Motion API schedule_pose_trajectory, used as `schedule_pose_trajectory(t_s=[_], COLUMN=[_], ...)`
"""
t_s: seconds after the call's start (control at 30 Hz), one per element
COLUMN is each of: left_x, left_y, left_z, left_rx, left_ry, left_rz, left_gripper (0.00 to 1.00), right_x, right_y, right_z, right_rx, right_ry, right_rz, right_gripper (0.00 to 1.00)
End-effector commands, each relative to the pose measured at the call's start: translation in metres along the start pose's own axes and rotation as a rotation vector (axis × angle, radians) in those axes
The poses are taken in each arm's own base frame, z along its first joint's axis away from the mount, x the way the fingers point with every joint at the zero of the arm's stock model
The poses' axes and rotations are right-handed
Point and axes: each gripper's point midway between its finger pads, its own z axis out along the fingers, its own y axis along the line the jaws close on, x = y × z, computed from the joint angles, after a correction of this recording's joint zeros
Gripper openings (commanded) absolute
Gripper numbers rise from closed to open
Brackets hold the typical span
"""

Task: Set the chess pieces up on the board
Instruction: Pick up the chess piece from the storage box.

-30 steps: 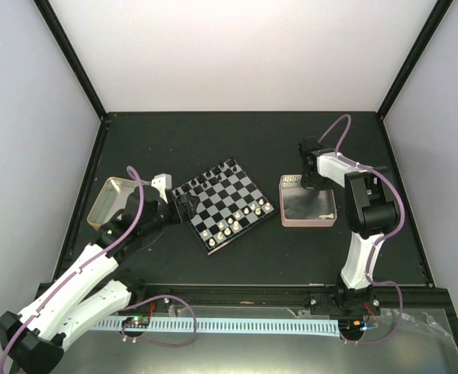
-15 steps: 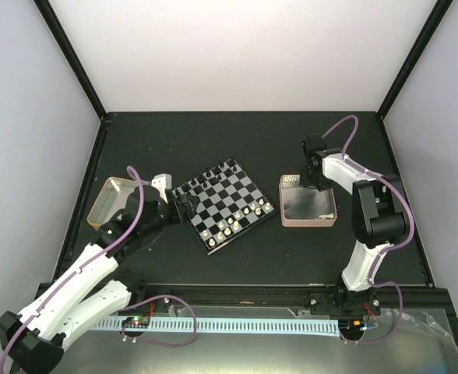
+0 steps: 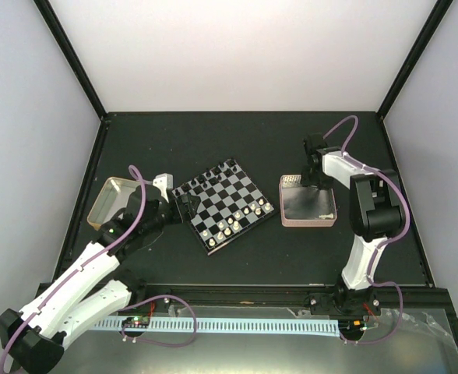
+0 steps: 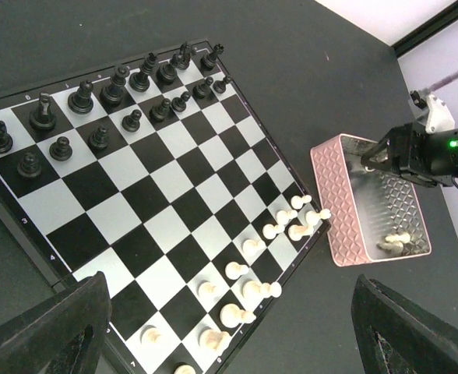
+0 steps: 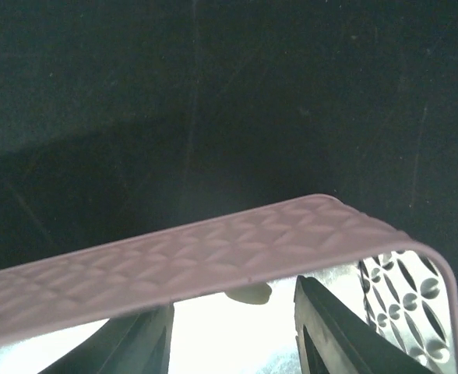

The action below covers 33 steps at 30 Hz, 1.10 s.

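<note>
The board [image 3: 223, 204] lies at mid-table, turned at an angle. Black chess pieces [image 4: 104, 101] stand in two rows along its far-left edge. Cream-white chess pieces [image 4: 248, 269] stand along its near-right edge. My left gripper [image 3: 184, 207] hovers over the board's left corner, open and empty, with fingers [image 4: 58, 331] wide apart. My right gripper [image 3: 316, 184] reaches down into the pink tray [image 3: 329, 220] at its far end. Its jaws stand open inside the tray wall [image 5: 213, 257], with a cream-white piece [image 5: 248, 293] between them, untouched. More cream-white pieces [image 4: 395, 241] lie in the tray.
A shiny metal tin [image 3: 110, 200] sits left of the board, beside my left arm. The tray [image 4: 346, 202] stands just right of the board's right corner. Black frame posts run along the table's back and sides.
My right arm has swung its elbow to the right while the gripper stays at the tray's far end. The left arm has barely moved.
</note>
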Motion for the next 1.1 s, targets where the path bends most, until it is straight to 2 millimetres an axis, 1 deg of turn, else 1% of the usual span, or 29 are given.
schedule_pose_trajectory(t_s=[0.0, 0.1, 0.17, 0.3, 0.43, 0.53, 0.57, 0.63, 0.67, 0.77, 0.83, 0.9, 0.97, 1.07], left_x=[-0.011, -0.012, -0.011, -0.011, -0.012, -0.011, -0.011, -0.011, -0.011, -0.011, -0.011, -0.011, -0.011, -0.011], left_y=[-0.01, -0.01, -0.01, -0.011, -0.013, -0.013, -0.013, -0.014, -0.014, -0.015, -0.015, -0.015, -0.016, -0.017], left_z=[-0.004, -0.004, -0.004, -0.004, -0.004, -0.004, -0.003, -0.003, -0.003, -0.003, -0.003, -0.003, -0.004, -0.005], left_rx=[0.036, 0.036, 0.035, 0.041, 0.046, 0.046, 0.048, 0.051, 0.052, 0.055, 0.056, 0.058, 0.062, 0.068], left_ry=[-0.026, -0.028, -0.028, -0.026, -0.025, -0.021, -0.022, -0.022, -0.022, -0.019, -0.018, -0.017, -0.016, -0.017], left_rz=[0.005, 0.005, 0.004, 0.001, 0.002, 0.001, 0.001, 0.0, -0.001, 0.0, -0.002, -0.002, -0.003, -0.007], left_gripper=[0.86, 0.86, 0.86, 0.86, 0.86, 0.86, 0.86, 0.86, 0.86, 0.86, 0.86, 0.86, 0.86, 0.86], right_x=[-0.01, -0.008, -0.007, -0.005, -0.003, -0.003, -0.002, -0.002, -0.001, 0.001, 0.004, 0.004, 0.005, 0.002], right_y=[-0.003, -0.009, -0.01, -0.008, -0.005, -0.004, -0.003, -0.003, -0.004, -0.001, 0.002, 0.003, 0.003, 0.003], right_z=[0.005, 0.009, 0.011, 0.013, 0.014, 0.012, 0.011, 0.011, 0.012, 0.017, 0.02, 0.02, 0.018, 0.006], right_rx=[-0.002, -0.001, -0.008, -0.027, -0.044, -0.059, -0.065, -0.064, -0.063, -0.073, -0.082, -0.091, -0.092, -0.111], right_ry=[0.006, 0.024, 0.031, 0.044, 0.053, 0.049, 0.048, 0.046, 0.049, 0.065, 0.079, 0.081, 0.077, 0.043], right_rz=[0.05, 0.078, 0.088, 0.085, 0.074, 0.065, 0.059, 0.055, 0.052, 0.044, 0.04, 0.039, 0.041, 0.048], right_gripper=[0.44, 0.39, 0.32, 0.18, 0.1, 0.09, 0.13, 0.23, 0.25, 0.26, 0.21, 0.11, 0.04, 0.04])
